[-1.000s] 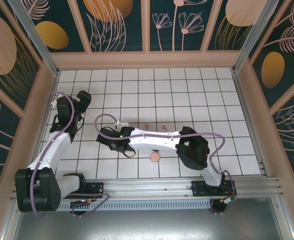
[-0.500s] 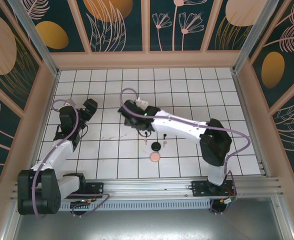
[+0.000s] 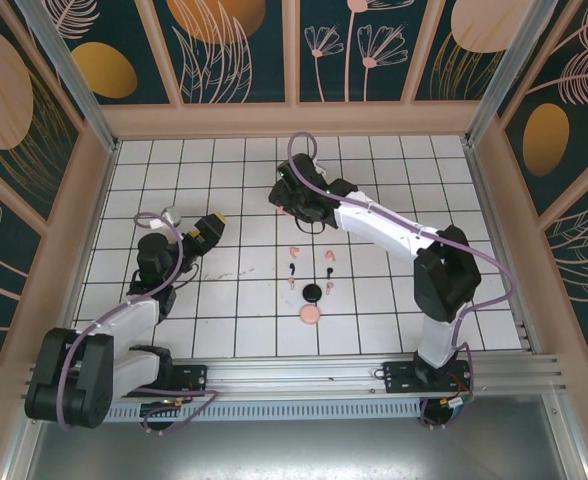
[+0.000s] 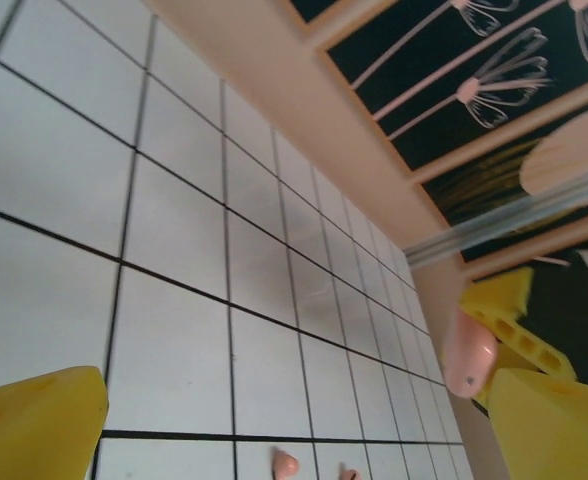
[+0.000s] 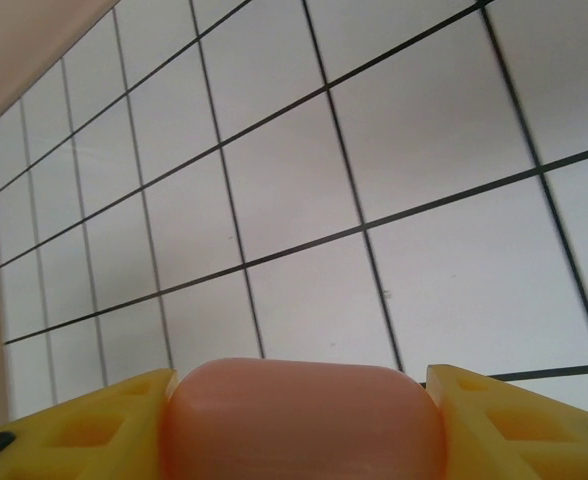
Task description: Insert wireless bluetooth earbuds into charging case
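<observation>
Nearest me, a pink disc (image 3: 310,314) and a black disc (image 3: 312,291) sit mid-desk (image 3: 474,300). The earbuds (image 3: 294,250) are scattered just beyond, with open tiles all round them. My left gripper (image 3: 211,226) hangs low at left, jaws wide and empty, well off the side wall (image 3: 84,220). Farther back, on a long-stretched arm, my right gripper (image 3: 286,195) clamps a rounded pink case (image 5: 304,420), short of the back wall (image 3: 294,120).
</observation>
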Controlling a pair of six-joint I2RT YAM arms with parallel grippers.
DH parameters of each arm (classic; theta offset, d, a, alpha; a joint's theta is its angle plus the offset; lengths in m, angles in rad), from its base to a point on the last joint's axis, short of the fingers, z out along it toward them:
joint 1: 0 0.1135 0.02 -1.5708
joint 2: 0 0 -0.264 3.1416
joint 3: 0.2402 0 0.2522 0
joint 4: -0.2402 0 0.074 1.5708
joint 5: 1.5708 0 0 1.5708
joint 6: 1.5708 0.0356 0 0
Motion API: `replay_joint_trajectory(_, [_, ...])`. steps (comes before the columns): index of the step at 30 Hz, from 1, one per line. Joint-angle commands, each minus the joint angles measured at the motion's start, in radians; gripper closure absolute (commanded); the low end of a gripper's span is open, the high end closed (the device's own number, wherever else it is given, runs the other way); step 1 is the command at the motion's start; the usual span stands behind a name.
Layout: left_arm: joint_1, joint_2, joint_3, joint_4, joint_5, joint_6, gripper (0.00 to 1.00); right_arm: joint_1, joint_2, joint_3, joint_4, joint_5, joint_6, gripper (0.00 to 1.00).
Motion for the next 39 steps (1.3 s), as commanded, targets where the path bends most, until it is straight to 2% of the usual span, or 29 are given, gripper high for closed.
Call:
replay_joint_trajectory(1, [-0.032, 0.046, -0.02, 0.235, 0.048, -0.021, 0.04, -0.001, 0.032, 0.033, 0.064, -0.098, 0.068, 0.48])
replay_joint_trajectory(5, [-0.091, 0.12, 0.017, 0.296, 0.071, -0.003, 0.1, 0.003, 0.059, 0.063, 0.077, -0.108, 0.104, 0.48])
replay_joint_trajectory(9, [-0.143, 0.203, 0.053, 0.339, 0.07, 0.015, 0.21, 0.016, 0.083, 0.082, 0.078, -0.126, 0.136, 0.48])
replay_joint_trajectory(13, [-0.183, 0.276, 0.077, 0.403, 0.054, 0.01, 0.32, 0.032, 0.097, 0.088, 0.081, -0.13, 0.159, 0.48])
replay_joint_trajectory(17, [-0.221, 0.334, 0.101, 0.446, 0.022, 0.01, 0.38, 0.047, 0.112, 0.102, 0.069, -0.12, 0.169, 0.48])
replay_joint_trajectory(31, [-0.255, 0.46, 0.142, 0.542, -0.033, -0.011, 0.51, 0.064, 0.113, 0.109, 0.056, -0.097, 0.179, 0.48])
replay_joint_trajectory(39, [-0.26, 0.51, 0.145, 0.61, -0.057, -0.037, 0.54, 0.065, 0.117, 0.104, 0.067, -0.103, 0.179, 0.48])
